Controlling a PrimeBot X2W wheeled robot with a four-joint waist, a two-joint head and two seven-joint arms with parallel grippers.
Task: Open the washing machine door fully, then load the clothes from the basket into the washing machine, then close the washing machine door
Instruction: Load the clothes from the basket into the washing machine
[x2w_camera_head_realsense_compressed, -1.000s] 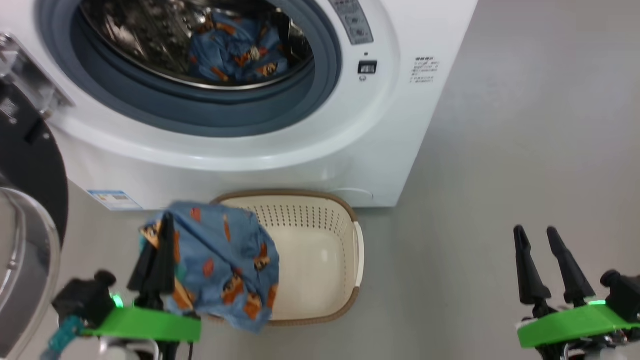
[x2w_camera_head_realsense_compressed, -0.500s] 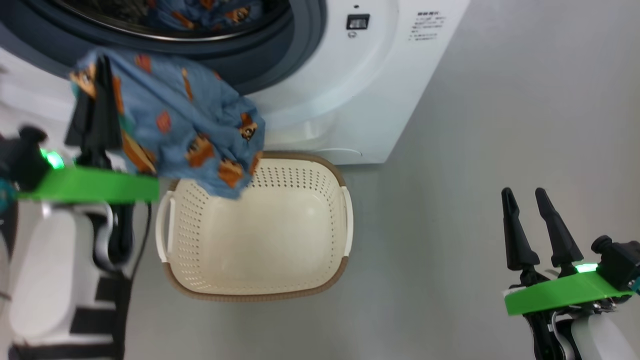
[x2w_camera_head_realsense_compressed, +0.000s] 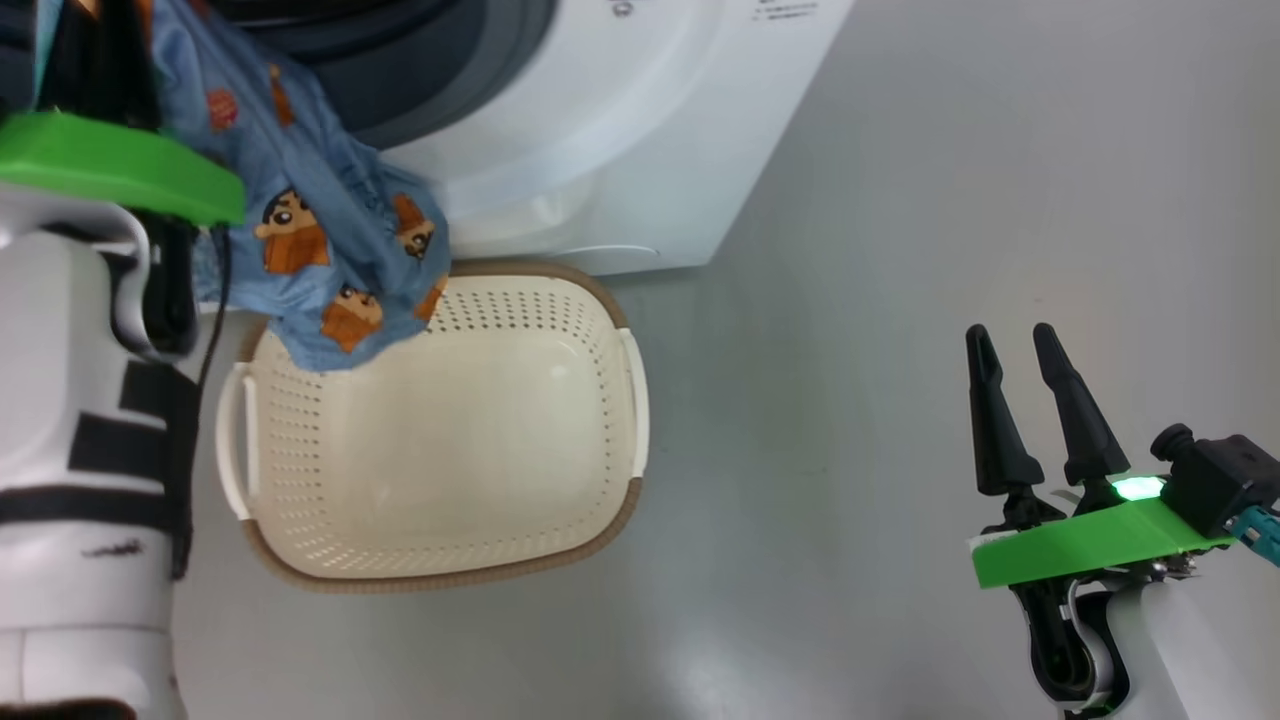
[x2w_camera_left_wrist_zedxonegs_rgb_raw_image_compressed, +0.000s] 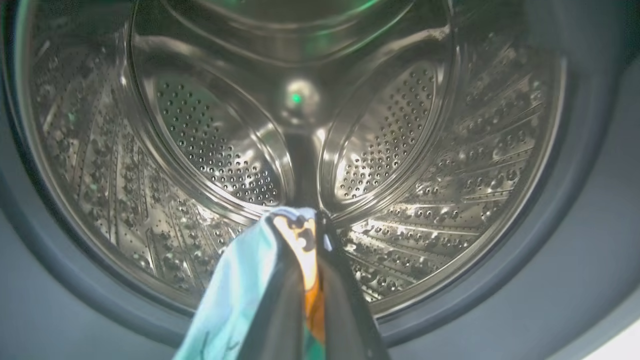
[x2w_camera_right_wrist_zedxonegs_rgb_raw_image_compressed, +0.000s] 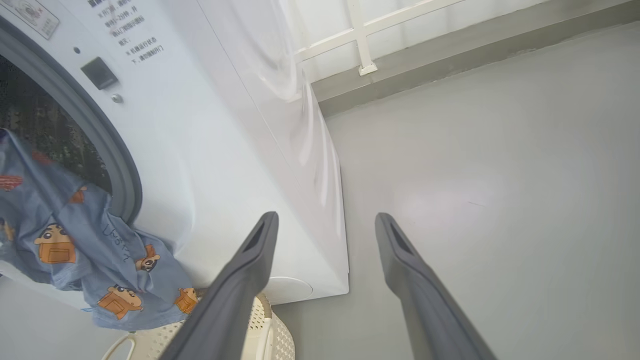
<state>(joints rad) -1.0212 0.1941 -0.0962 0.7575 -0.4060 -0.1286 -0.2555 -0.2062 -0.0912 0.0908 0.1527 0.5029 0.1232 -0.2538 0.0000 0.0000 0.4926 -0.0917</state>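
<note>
One garment is being carried to the washing machine. Its opening is faced squarely in the left wrist view, with the steel drum straight ahead and ringed by the grey-blue gasket. Below the opening, the basket stands on the floor just before the machine, and nothing is seen left inside it. The clothes are pinched at one edge and hang in a long drape before the machine's front, over the basket's corner nearest the machine. The fabric is clamped between the closed fingers of the left gripper. The right gripper is spread wide and empty, well apart over bare floor. For this step to be done well, the reach should probably be carried deep past the gasket before release. That way the trailing drape is drawn over the lip and no hem is left on the seal, where the door would later be shut on it.
</note>
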